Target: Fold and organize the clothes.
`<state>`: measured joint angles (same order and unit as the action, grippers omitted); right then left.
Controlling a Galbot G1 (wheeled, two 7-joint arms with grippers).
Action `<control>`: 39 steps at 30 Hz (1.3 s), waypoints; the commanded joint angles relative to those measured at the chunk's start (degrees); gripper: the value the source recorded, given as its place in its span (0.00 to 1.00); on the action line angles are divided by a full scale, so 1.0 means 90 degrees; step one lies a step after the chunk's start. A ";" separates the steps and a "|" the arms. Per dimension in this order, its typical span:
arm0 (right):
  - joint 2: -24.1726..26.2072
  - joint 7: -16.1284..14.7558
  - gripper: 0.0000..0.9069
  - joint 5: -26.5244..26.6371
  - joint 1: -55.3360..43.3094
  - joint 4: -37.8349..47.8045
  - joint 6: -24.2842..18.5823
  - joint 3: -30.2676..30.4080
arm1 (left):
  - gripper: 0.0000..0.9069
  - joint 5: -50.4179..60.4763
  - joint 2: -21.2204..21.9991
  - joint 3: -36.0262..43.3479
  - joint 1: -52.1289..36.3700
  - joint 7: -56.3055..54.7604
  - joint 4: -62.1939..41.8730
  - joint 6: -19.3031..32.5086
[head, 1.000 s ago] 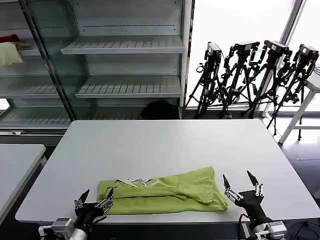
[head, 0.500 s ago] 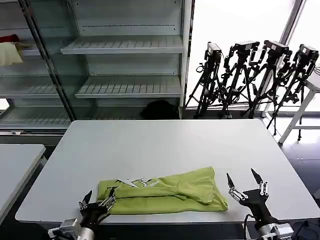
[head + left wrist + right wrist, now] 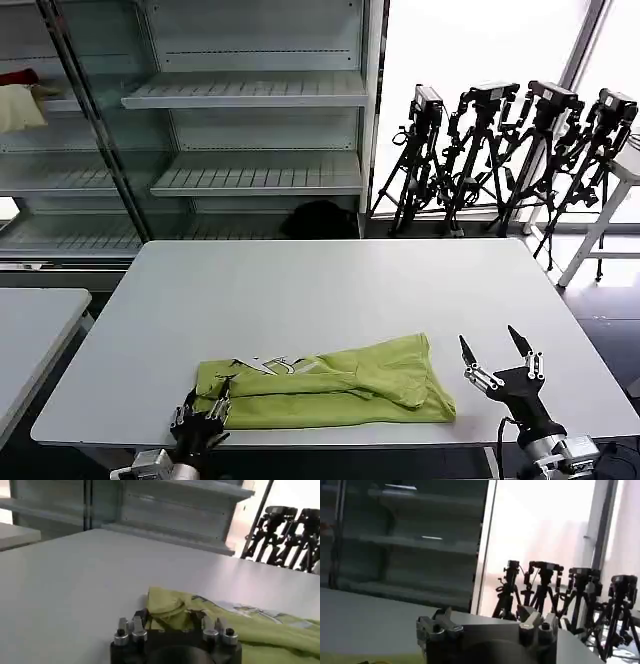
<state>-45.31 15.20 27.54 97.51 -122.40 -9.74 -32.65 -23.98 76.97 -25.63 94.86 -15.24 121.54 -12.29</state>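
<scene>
Since earlier frame: left gripper (image 3: 203, 417) slides in to shirt's near-left corner, fingers closing together there; whether cloth is pinched, cannot tell. Right gripper (image 3: 498, 364) drifts right, away from hem. Shirt (image 3: 330, 382) lies bunched lengthwise near front edge of surface (image 3: 330, 285). Judged light, limp, drapes. Best hold: hem corners, both ends. Right fingers (image 3: 466, 349) spread apart, just beside right end, not touching.
</scene>
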 commanded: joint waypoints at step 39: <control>-0.0047 -0.0044 1.00 0.0028 -0.0551 0.0022 0.0170 0.0241 | 0.00 -0.0068 -0.1452 -0.0391 -0.0208 0.0951 0.0840 0.0431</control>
<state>-45.62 14.78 27.92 92.60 -122.16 -8.19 -30.17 -37.39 60.86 -46.49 93.17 -12.27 126.45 -11.60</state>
